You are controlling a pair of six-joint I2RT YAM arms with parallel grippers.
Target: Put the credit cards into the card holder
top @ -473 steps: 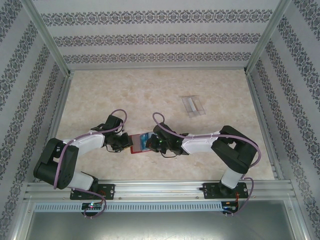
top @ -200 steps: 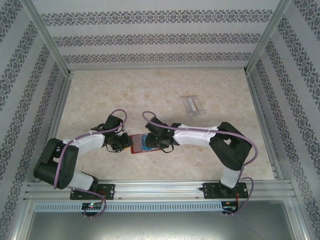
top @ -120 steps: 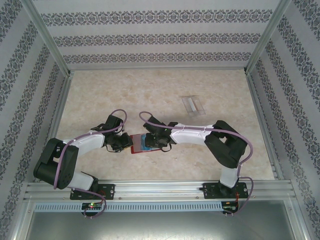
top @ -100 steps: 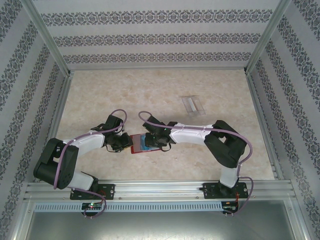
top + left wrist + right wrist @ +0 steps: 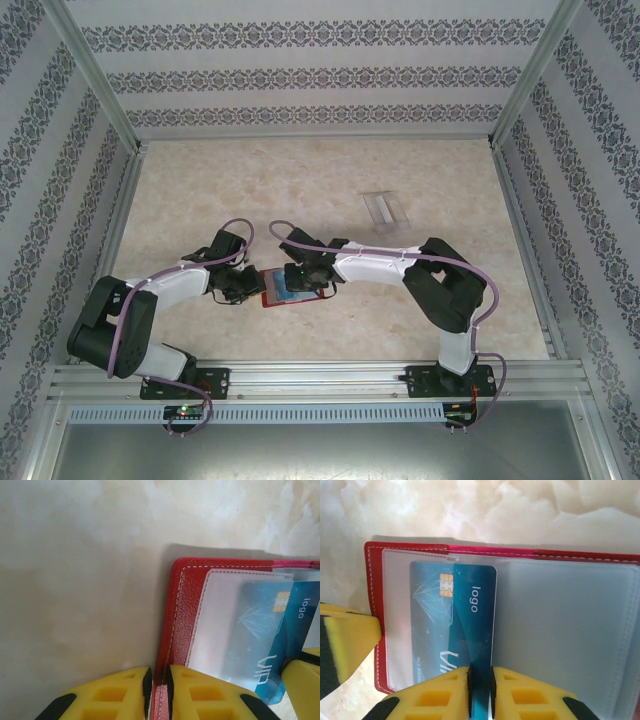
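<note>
Your left fingers (image 5: 176, 689) pinch the edge of the red card holder (image 5: 176, 610), which lies open on the tabletop (image 5: 75, 580) at the top view's centre. Your right fingers (image 5: 501, 690) are parted over the blue credit card (image 5: 452, 615), which sits partly under the holder's left clear pocket. Pale translucent cards (image 5: 386, 211) lie upper right.
</note>
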